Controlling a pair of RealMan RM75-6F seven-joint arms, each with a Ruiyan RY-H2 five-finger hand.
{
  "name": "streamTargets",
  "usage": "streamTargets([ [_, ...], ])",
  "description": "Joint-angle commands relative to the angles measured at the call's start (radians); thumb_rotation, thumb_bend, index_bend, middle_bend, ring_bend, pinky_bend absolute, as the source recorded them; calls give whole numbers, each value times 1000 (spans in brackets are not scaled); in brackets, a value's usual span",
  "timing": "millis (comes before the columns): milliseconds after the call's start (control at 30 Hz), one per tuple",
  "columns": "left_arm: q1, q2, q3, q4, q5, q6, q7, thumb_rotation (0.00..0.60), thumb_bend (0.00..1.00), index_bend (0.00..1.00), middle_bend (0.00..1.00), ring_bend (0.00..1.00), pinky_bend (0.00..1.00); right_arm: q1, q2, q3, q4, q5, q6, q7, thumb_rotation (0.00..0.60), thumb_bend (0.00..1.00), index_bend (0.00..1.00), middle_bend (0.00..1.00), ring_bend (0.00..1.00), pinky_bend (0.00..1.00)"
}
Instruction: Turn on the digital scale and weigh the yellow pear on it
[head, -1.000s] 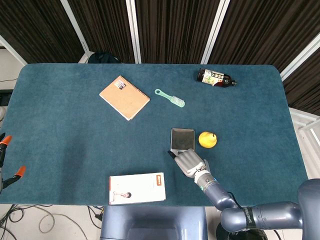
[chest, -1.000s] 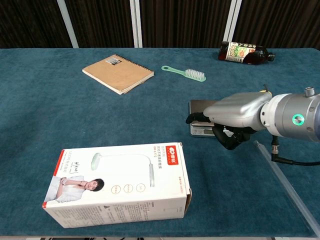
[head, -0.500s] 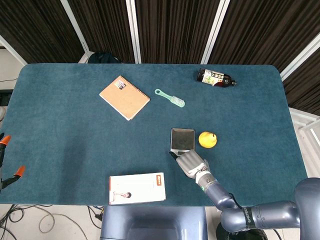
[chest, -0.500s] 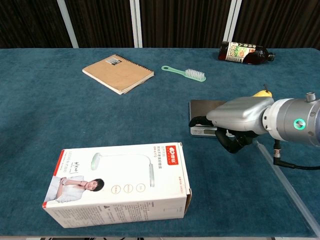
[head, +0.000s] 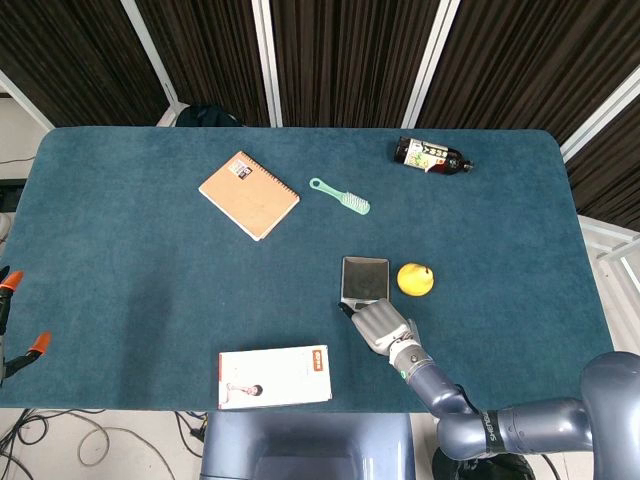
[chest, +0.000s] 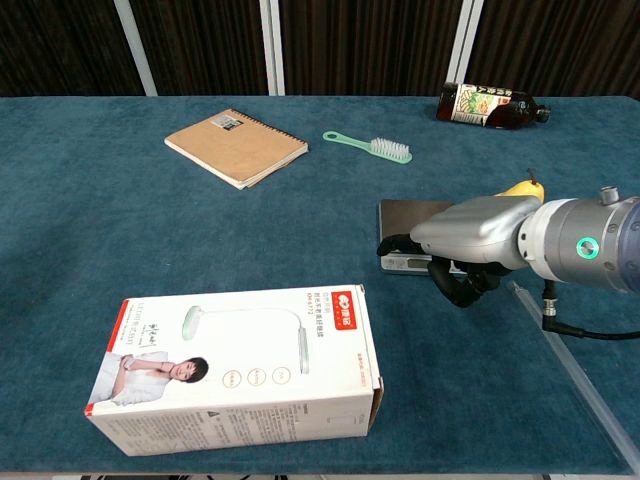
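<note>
I see the bench (head: 120, 220) spread with blue cloth, and on its near edge the white lamp box (chest: 235, 365) lying flat. My right arm (chest: 590, 245) reaches in from the near right, low over the cloth, forearm roughly level. My right hand (chest: 470, 240) sits palm down at the near end of the digital scale (head: 364, 279), knuckles up. Its fingers (chest: 455, 283) are curled under and drawn together, gripping nothing; one dark fingertip reaches the scale's near front edge, though I cannot tell whether it presses there. The tan notebook (head: 249, 195) lies well off to the far left, the dark bottle (head: 432, 156) on its side at the far right. The yellow pear (head: 415, 279) rests on the cloth just right of the scale, not on its platform. The green brush (head: 340, 196) lies beside the notebook. My left hand shows only at the left edge of the head view.
</note>
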Motion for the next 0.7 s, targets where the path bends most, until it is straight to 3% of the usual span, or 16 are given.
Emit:
streamTargets([
  [33, 1, 0, 0, 0, 1, 2, 0, 600, 188, 102, 51, 0, 53, 3, -1, -6, 3, -1, 1, 1, 600, 1000, 0, 778, 903, 1000],
  [700, 0, -3, 0, 0, 1, 0, 7, 600, 188, 102, 51, 0, 53, 16, -10, -28, 25, 7, -2, 24, 600, 1000, 0, 778, 903, 1000],
])
